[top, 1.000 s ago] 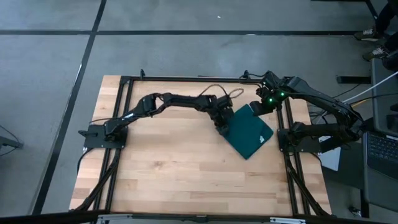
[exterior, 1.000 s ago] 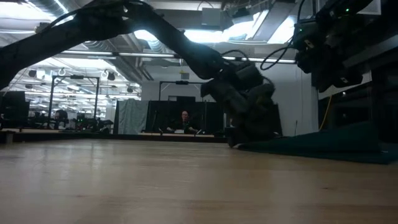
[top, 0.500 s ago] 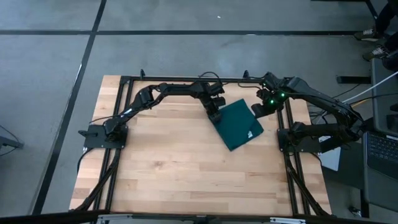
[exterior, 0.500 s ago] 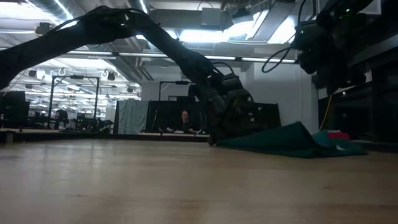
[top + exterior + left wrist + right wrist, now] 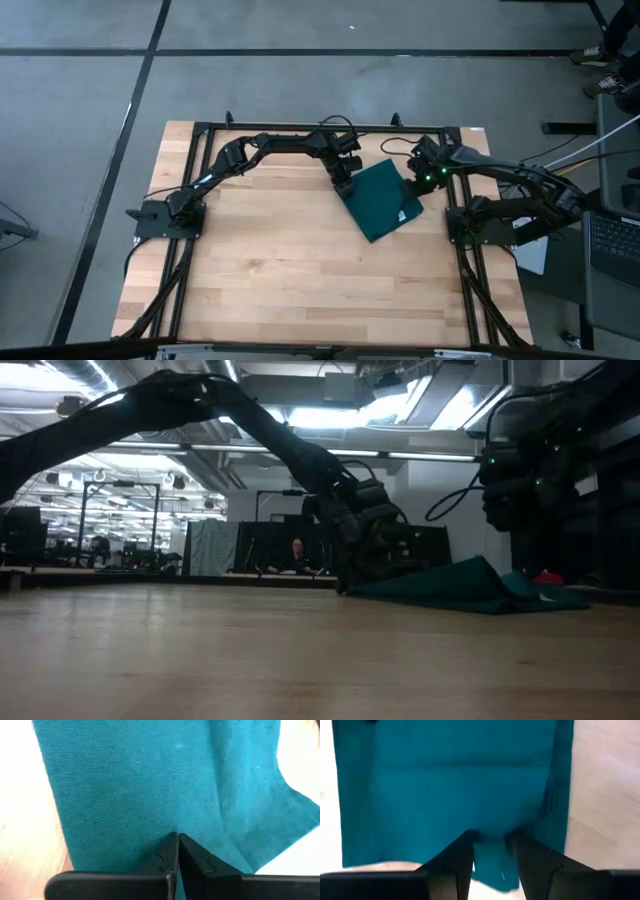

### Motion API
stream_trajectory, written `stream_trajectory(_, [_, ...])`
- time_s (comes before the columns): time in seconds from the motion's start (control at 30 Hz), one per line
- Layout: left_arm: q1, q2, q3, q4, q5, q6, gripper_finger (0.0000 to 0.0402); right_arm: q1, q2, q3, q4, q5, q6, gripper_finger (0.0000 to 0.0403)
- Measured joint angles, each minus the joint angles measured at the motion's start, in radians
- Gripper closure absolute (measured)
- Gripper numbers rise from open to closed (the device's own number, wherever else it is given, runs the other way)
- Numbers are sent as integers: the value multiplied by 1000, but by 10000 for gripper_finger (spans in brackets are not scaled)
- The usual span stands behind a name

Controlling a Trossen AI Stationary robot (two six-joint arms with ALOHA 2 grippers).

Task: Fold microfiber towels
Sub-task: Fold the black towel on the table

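The dark teal microfiber towel (image 5: 380, 198) lies folded on the wooden table, far right of centre and turned askew. A white tag (image 5: 401, 213) shows near its right corner. In the low view its middle (image 5: 478, 568) stands up in a low ridge. My left gripper (image 5: 344, 189) is shut at the towel's left corner. My right gripper (image 5: 412, 184) hovers open at the towel's right far edge, with teal cloth showing between its fingers (image 5: 491, 840). My left gripper sets its shut fingertips (image 5: 171, 846) on the towel's top face near the left corner (image 5: 175, 826), slanting down from the table's far left. The towel lies on the table there. Whether any cloth is nipped between the tips does not show. My right gripper stands over the towel's edge (image 5: 492, 862), one finger on either side, and I cannot tell whether it touches the cloth.
Black frame rails (image 5: 300, 126) run along the far edge and both sides of the table. A small red thing (image 5: 546, 576) shows behind the towel in the low view. Bare wood (image 5: 300, 280) spreads over the near half. A person (image 5: 297, 550) sits far back in the room.
My left gripper has gone toward the table's far left, and the towel has slid along the table with it, then both stopped. The towel's middle has bulged up into a ridge. My right gripper has come down toward the towel's right far edge.
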Motion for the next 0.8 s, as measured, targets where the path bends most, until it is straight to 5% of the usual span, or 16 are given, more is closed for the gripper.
stream_trajectory(0.8, [3,0,0,3,11,4,390,-105,4,60,33,0,-27,244])
